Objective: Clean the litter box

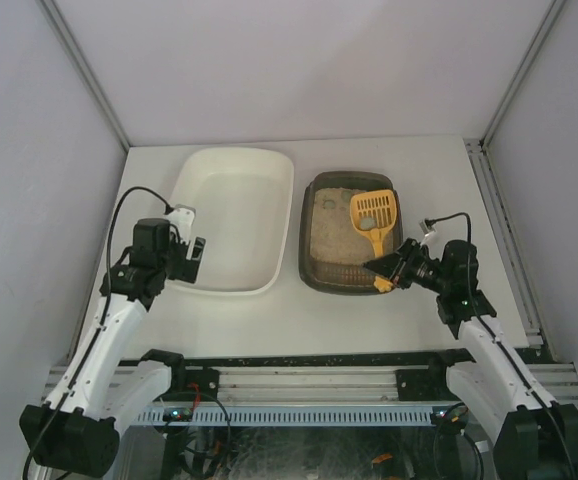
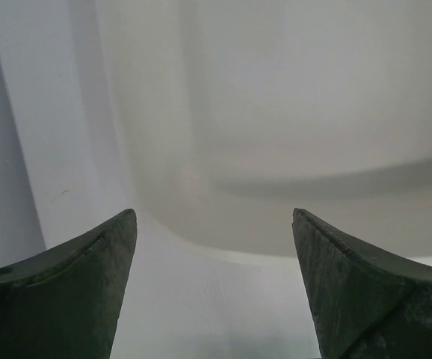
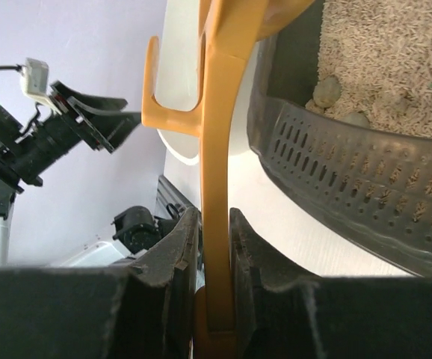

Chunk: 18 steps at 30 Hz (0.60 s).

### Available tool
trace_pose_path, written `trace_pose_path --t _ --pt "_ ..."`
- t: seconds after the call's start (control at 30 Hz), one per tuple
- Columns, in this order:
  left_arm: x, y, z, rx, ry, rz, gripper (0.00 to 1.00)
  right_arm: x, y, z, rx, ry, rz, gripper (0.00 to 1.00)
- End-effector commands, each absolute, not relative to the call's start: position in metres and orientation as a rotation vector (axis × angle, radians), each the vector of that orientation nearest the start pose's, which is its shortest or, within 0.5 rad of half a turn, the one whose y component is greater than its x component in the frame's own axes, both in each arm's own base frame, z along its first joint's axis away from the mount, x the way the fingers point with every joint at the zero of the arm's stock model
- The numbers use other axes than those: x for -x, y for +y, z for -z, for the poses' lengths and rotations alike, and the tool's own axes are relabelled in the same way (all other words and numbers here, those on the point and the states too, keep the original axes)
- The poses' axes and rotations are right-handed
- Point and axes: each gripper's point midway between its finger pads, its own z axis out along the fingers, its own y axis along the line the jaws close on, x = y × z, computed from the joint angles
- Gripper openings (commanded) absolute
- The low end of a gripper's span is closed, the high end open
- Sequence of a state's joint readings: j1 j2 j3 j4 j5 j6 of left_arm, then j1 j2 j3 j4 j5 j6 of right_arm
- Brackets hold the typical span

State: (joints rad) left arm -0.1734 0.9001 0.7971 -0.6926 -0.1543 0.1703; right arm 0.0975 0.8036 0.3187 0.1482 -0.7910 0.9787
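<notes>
Over on the left, the left gripper (image 1: 191, 253) hangs with its jaws wide apart at the white tub's (image 1: 231, 215) near-left rim, the dark litter box (image 1: 334, 277) sits just right of that tub, and the right gripper (image 1: 385, 272) is clamped on the handle of the yellow scoop (image 1: 373, 213), its head over the litter

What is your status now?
Right gripper shut on scoop handle. Left gripper open, empty, beside tub. Scoop head over litter box. Nothing in the way.

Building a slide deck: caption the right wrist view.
Right gripper shut on the orange scoop handle, beside the perforated wall of the litter box.
</notes>
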Motion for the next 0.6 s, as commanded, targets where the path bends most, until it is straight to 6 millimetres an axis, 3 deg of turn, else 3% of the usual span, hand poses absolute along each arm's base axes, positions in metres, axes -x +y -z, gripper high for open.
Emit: trace_pose_path --t 0.0,0.1,0.2,0.3,0.4,0.57 --pt "-0.264 0.014 -0.186 -0.323 2.158 -0.352 0.89 -0.215 0.169 -0.178 -0.181 2.121 -1.34 0.0" --pt "-0.275 0.022 -0.215 -0.329 2.088 -0.381 0.91 -0.214 0.177 -0.188 -0.112 2.131 -1.366 0.0" --pt "-0.29 0.022 -0.257 -0.211 2.065 -0.219 0.96 -0.218 0.192 -0.195 -0.047 2.161 -1.379 0.0" --pt "-0.301 0.015 -0.266 -0.184 2.151 0.003 0.96 -0.218 0.219 -0.198 0.103 2.211 -1.356 0.0" --pt "-0.315 0.009 -0.273 -0.17 2.175 0.161 0.97 -0.224 0.242 -0.186 0.239 2.325 -1.212 0.0" --pt "-0.325 0.001 -0.288 -0.154 2.182 0.301 0.97 -0.233 0.281 -0.179 0.407 2.422 -1.015 0.0"
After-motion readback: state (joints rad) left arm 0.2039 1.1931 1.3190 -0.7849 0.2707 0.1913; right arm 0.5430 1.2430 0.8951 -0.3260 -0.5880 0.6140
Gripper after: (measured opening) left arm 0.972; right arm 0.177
